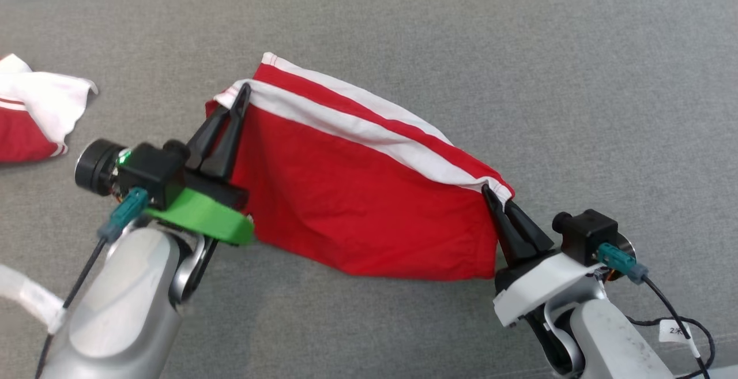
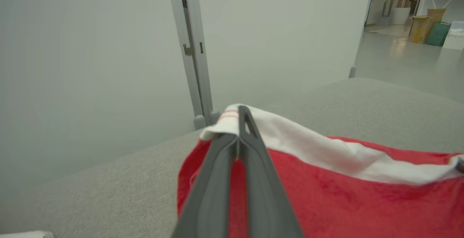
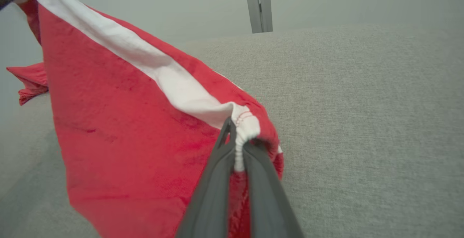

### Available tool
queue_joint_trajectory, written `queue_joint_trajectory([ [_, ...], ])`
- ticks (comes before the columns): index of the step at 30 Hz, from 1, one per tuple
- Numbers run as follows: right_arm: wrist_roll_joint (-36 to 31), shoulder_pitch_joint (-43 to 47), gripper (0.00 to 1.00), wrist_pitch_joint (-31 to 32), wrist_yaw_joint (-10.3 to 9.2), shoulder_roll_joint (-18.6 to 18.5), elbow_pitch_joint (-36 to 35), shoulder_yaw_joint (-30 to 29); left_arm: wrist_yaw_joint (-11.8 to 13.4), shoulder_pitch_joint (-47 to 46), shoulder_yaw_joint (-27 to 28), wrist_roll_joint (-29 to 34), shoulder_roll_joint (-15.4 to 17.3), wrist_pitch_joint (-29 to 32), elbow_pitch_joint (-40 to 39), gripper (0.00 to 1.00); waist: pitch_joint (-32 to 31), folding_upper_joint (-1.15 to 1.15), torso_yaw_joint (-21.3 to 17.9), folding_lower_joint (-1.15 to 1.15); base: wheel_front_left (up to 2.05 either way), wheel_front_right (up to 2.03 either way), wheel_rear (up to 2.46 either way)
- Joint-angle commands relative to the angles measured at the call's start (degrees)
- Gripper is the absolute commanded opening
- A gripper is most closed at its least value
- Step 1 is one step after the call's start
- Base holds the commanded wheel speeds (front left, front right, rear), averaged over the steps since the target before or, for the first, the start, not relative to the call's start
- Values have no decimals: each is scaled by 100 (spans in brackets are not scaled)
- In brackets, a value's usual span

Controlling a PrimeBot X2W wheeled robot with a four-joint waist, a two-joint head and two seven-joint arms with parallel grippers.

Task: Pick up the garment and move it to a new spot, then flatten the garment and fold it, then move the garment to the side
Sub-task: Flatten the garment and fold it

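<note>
Left gripper (image 1: 239, 99) and right gripper (image 1: 493, 194) each pinch a white-banded corner of the red garment (image 1: 357, 194).
A white cable tag (image 1: 674, 330) shows "2"; the rest is unreadable.

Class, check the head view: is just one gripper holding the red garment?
No, the left gripper and the right gripper each pinch one end of the white-banded edge of the red garment.
</note>
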Motion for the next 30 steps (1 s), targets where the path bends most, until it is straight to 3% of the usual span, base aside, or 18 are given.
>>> queue_joint_trajectory([
  [1, 32, -148, 0, -88, -6, 36, 143, 8, -19, -305, -71, -44, -16, 2, 248, 0, 347, 0, -150, 0, 0, 0, 0],
  [19, 99, -1192, 0, -540, -7, 110, 1162, 351, -17, -2455, -1195, -525, 5, 7, 2848, 0, 1061, 0, -472, 0, 0, 0, 0],
  [20, 145, -1205, 3, -551, -7, 109, 1174, 352, -17, -2513, -1248, -581, -16, 40, 2971, 0, 1066, 0, -476, 0, 0, 0, 0],
  [21, 170, -1221, 24, -558, -7, 108, 1197, 358, -17, -2596, -1324, -623, -28, 44, 3105, 0, 1069, 0, -477, 0, 0, 0, 0],
  [22, 180, -1232, 37, -568, -8, 108, 1217, 364, -16, -2655, -1356, -691, -36, 46, 3217, 0, 1068, 0, -477, 0, 0, 0, 0],
  [23, 192, -1239, 94, -565, -8, 105, 1236, 371, -16, -2713, -1383, -773, -51, 45, 3338, 16, 1062, 0, -477, 0, 0, 0, 0],
  [24, 207, -1234, 100, -572, -9, 105, 1246, 375, -16, -2751, -1424, -826, -70, 43, 3414, 47, 1050, 0, -475, 0, 0, 0, 0],
  [25, 228, -1209, 100, -578, -9, 105, 1249, 375, -16, -2779, -1483, -885, -102, 40, 3486, 96, 1023, 0, -465, 0, 0, 0, 0],
  [26, 223, -1175, 100, -586, -8, 105, 1235, 366, -16, -2803, -1553, -944, -121, 38, 3551, 100, 994, 0, -451, 0, 0, 0, 0],
  [30, 97, -1030, 100, -601, -8, 108, 1146, 323, -16, -2840, -1757, -1207, -116, 33, 3656, 100, 857, 0, -409, 0, 0, 0, 0],
])
